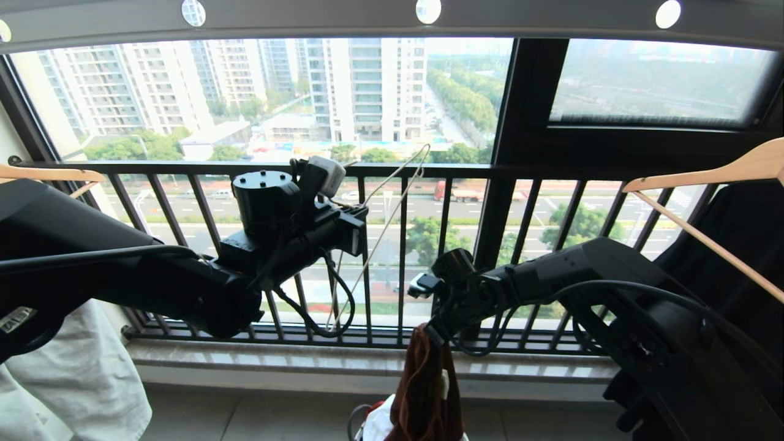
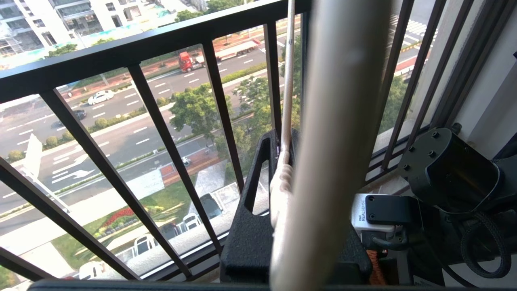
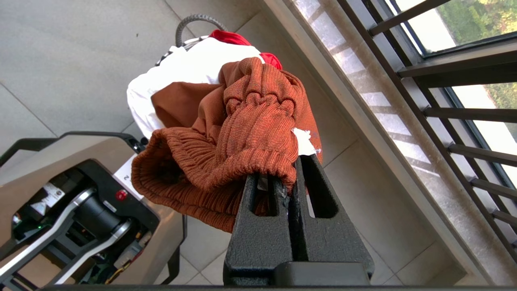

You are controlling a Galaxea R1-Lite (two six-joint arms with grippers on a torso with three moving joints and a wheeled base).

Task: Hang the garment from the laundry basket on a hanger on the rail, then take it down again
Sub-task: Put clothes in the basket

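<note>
The right tool [image 3: 288,182] is clamped on the ribbed waistband of the shorts [image 3: 242,137], which hang from it just above the laundry basket [image 1: 358,422] on the floor. The left tool [image 1: 361,223] is clamped on the cream hanger [image 1: 392,202], held up near the black railing [image 1: 429,171], under the rail [image 1: 490,21].

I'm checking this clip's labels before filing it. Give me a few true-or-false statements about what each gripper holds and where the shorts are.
1. The right gripper is shut on the rust-brown shorts. True.
2. The left gripper holds a thick wooden hanger. False: it is shut on the thin cream wire hanger.
3. The shorts already hang from the rail. False: they dangle from the right gripper above the laundry basket.
4. The wire hanger is off the rail. True.
</note>
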